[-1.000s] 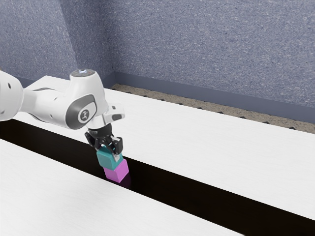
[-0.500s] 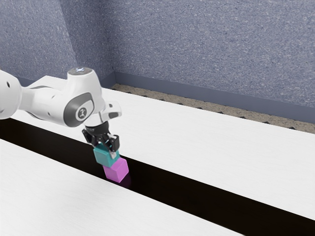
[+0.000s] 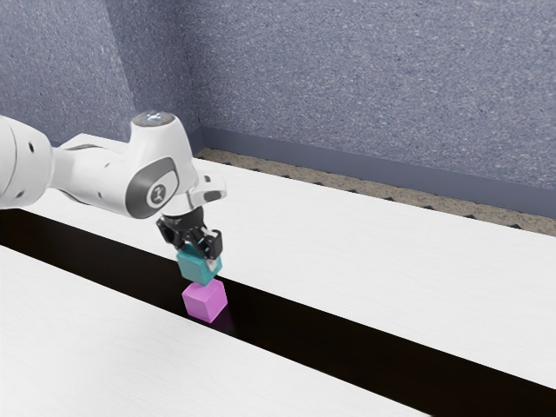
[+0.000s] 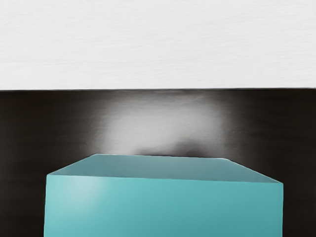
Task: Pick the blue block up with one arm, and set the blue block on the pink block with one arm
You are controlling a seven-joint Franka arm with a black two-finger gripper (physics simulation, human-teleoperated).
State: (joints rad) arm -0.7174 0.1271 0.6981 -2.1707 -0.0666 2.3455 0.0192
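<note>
Emblem on the arm's (image 3: 104,178) joint cap is too small to read. Fingers (image 3: 211,241) are clamped on the blue block (image 3: 199,267), which is held tilted directly above the pink block (image 3: 205,301); whether the two touch cannot be told. Since half a second ago the hand has shifted toward the exterior view's right and risen slightly. The pink block stands on the bench's (image 3: 391,261) dark strip.

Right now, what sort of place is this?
Probably a bare simulated tabletop bench: a plain white table with a black strip, a speckled grey wall, and a gripper holding a blue block over a pink block.
</note>
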